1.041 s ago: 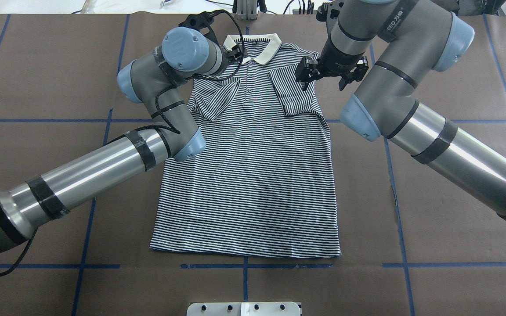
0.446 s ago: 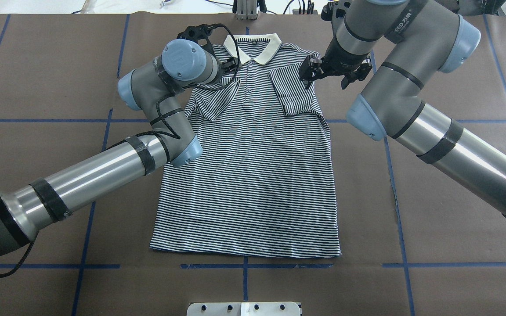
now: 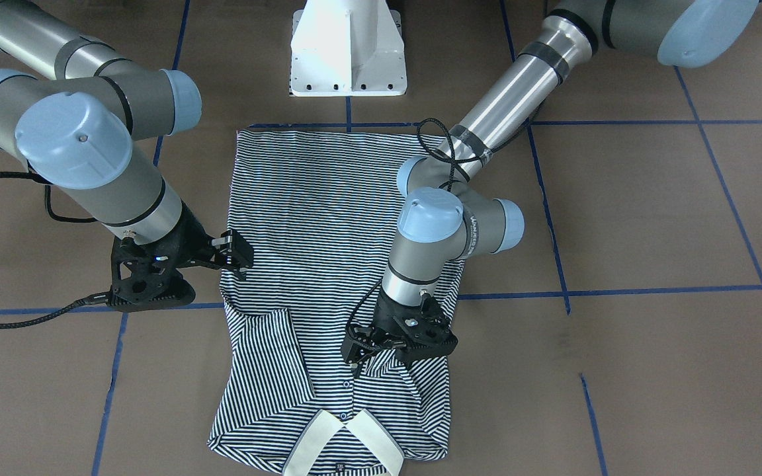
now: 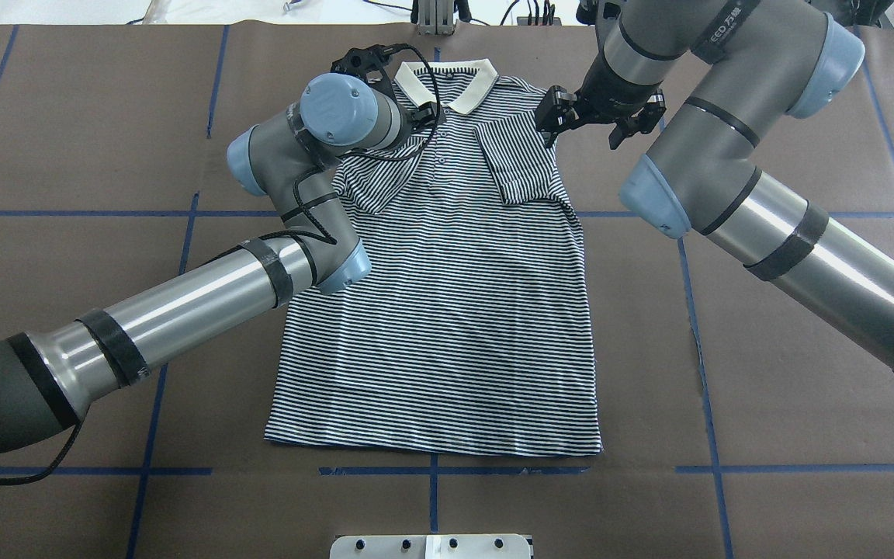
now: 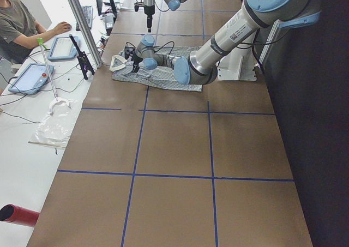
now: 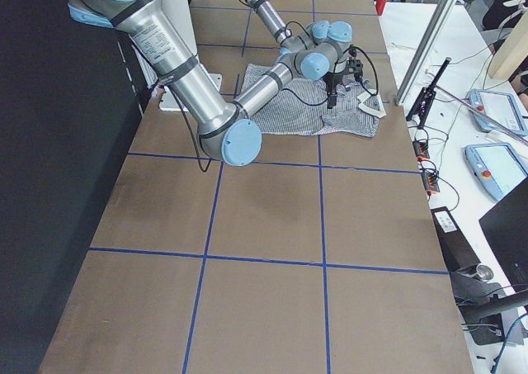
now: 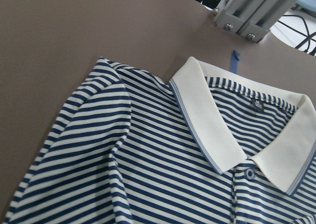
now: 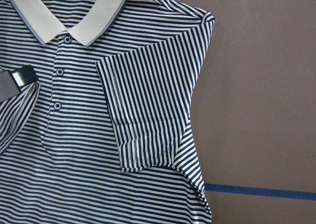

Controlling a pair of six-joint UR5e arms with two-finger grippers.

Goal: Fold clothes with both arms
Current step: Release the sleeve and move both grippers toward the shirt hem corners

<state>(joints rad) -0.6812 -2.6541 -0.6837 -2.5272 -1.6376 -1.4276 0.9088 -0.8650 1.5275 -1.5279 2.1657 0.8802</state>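
Observation:
The striped polo shirt (image 4: 447, 310) lies flat on the brown table, its cream collar (image 4: 447, 85) at the far edge. Both short sleeves (image 4: 521, 167) are folded inward over the chest. My left gripper (image 4: 427, 116) hovers just left of the button placket below the collar and is open, holding nothing. From across the table it (image 3: 384, 354) stands over the shirt's chest (image 3: 315, 198). My right gripper (image 4: 554, 118) hangs open and empty above the right shoulder edge, beside the fabric (image 3: 234, 252). The wrist views show collar (image 7: 212, 130) and folded sleeve (image 8: 148, 110), and the right one a fingertip of my left gripper.
The white pedestal base (image 3: 348, 46) stands behind the shirt's hem. A metal bracket (image 4: 435, 15) sits at the far table edge and a metal plate (image 4: 431, 546) at the near edge. A person (image 5: 22, 23) sits at a side desk with tablets.
My right gripper has drifted toward the far edge and slightly right, off the folded sleeve. The left gripper has shifted a little right and nearer. The shirt lies unchanged.

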